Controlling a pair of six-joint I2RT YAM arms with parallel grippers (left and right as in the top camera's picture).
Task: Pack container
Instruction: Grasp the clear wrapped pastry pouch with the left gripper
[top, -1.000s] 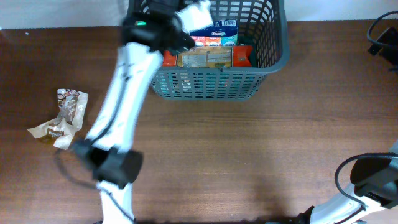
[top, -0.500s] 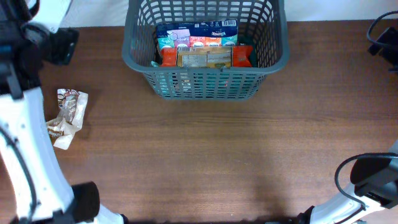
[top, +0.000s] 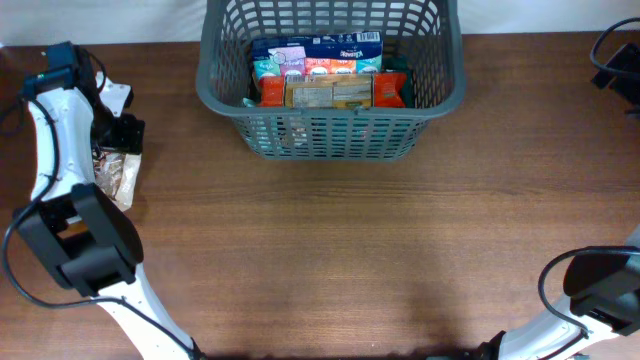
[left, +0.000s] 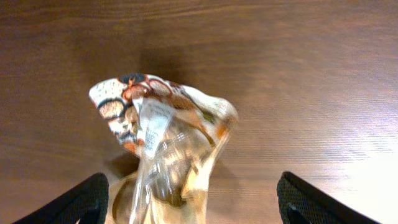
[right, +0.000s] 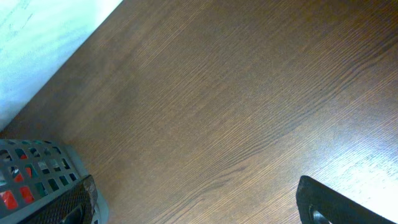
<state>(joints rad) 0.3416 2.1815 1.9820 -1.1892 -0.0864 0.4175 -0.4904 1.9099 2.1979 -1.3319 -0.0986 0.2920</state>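
Table (top: 400, 250): no change. Basket (top: 330, 135) sits at 12 o'clock with boxes (top: 330, 93) already inside. Your L arm (top: 45, 140) has swung off the basket over to 9 o'clock. The crinkled snack packet (left: 168, 143) lies there, prob. the last loose item. L gripper (left: 199, 205) hangs over it, fingers spread, no grip yet. R gripper (right: 199, 205) is spread too, holding nothing.

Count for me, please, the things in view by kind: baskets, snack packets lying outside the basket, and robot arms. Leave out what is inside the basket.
basket: 1
snack packet loose on the table: 1
robot arms: 2, the left arm and the right arm
Total: 4
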